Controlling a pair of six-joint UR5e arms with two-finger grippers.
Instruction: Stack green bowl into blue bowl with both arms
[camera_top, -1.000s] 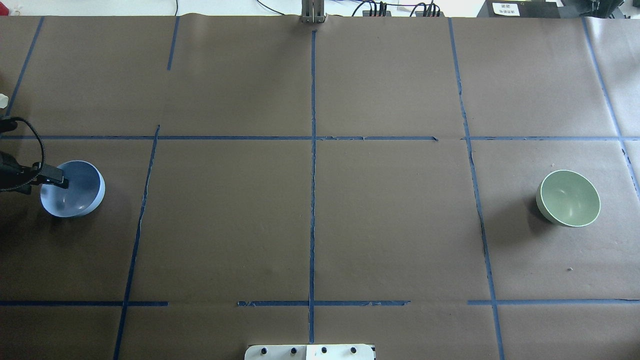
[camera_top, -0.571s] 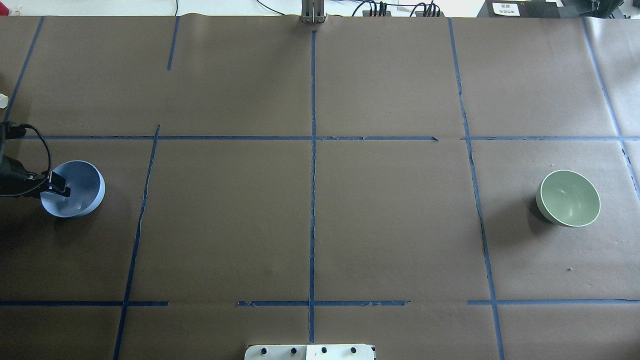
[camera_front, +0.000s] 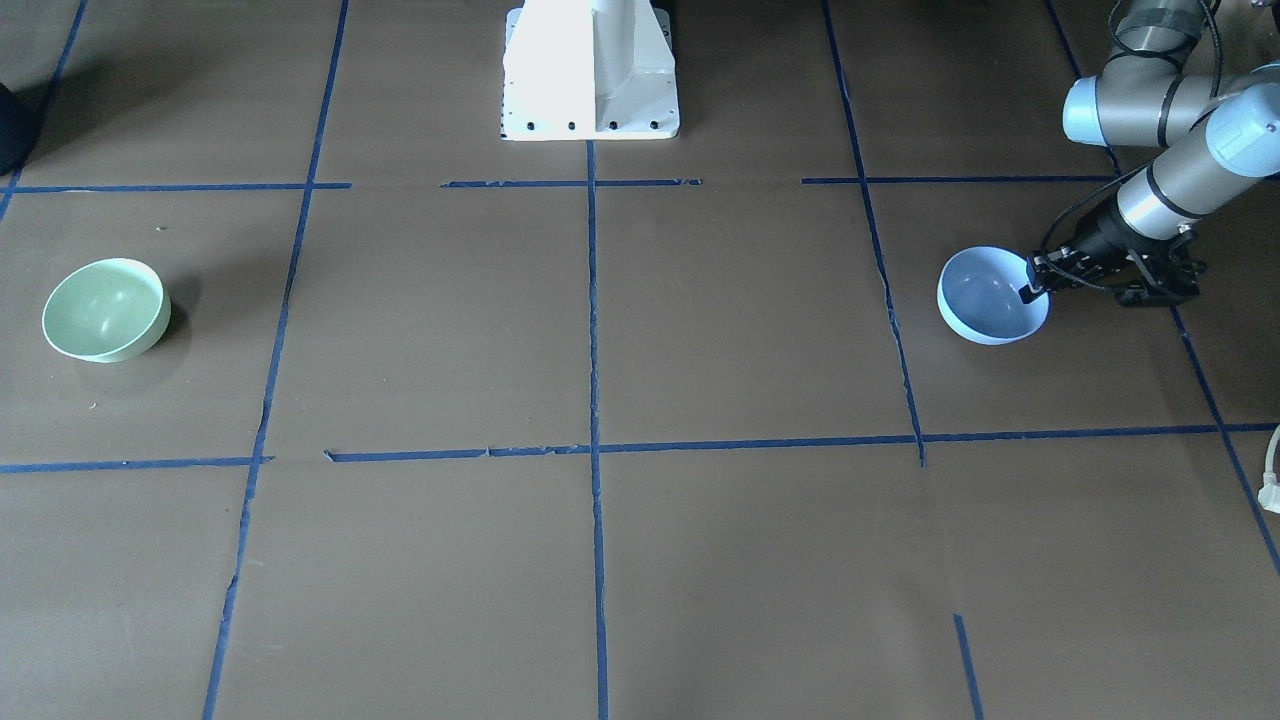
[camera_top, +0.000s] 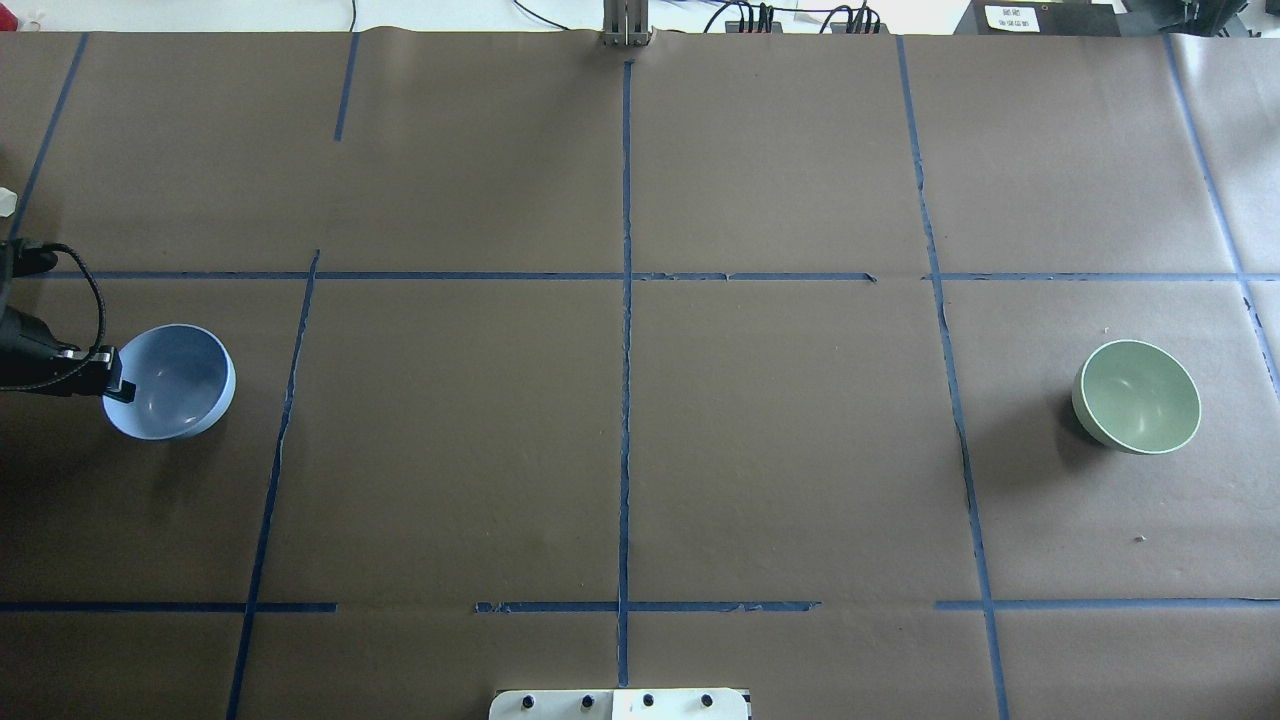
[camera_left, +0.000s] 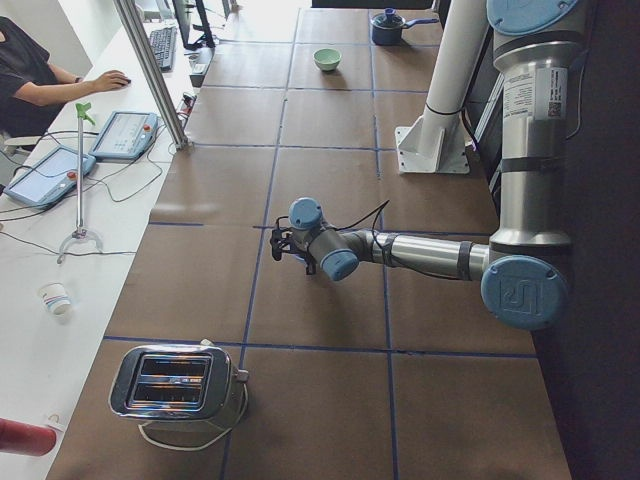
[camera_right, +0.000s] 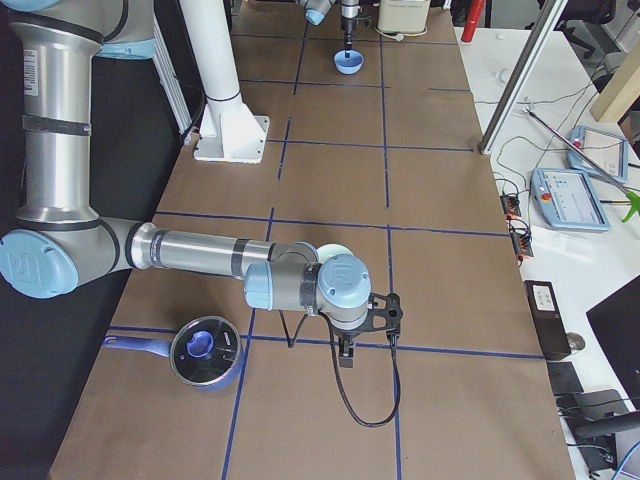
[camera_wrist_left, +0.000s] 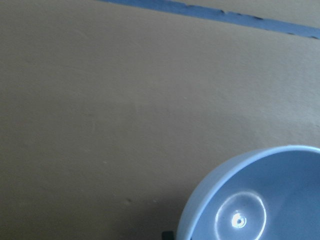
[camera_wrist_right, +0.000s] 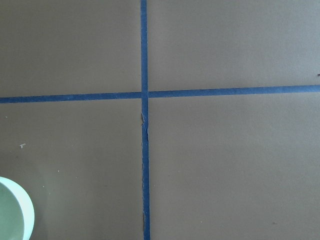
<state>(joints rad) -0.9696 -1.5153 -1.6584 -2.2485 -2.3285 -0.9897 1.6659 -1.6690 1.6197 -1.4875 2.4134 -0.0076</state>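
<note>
The white sticker (camera_left: 529, 95) on the left arm (camera_front: 1160, 200) carries print too small to read, and no other writing is legible. There are two bowls, two arms, one saucepan (camera_right: 205, 350) and one toaster (camera_left: 175, 385). Taking the white pedestal base (camera_front: 590, 70) as the mark, the blue bowl (camera_front: 992, 296) is out in front of it, seen against the brown table (camera_top: 450, 450), far off to the robot's left. The green bowl (camera_front: 105, 310) lies about as far off to the robot's right, so the two are well apart on opposite sides of the base. Both are round, with no long axis, and both are mouth up. The left gripper (camera_front: 1034, 284) comes at the blue bowl from the side away from the base, and its fingers (camera_front: 1030, 292) are pinched on the rim. Whether the bowl is clear of the table I cannot tell. The right gripper (camera_right: 344, 356) points down near the green bowl, on its side away from the base, with the saucepan close by. Whether its fingers are apart or together cannot be told.
</note>
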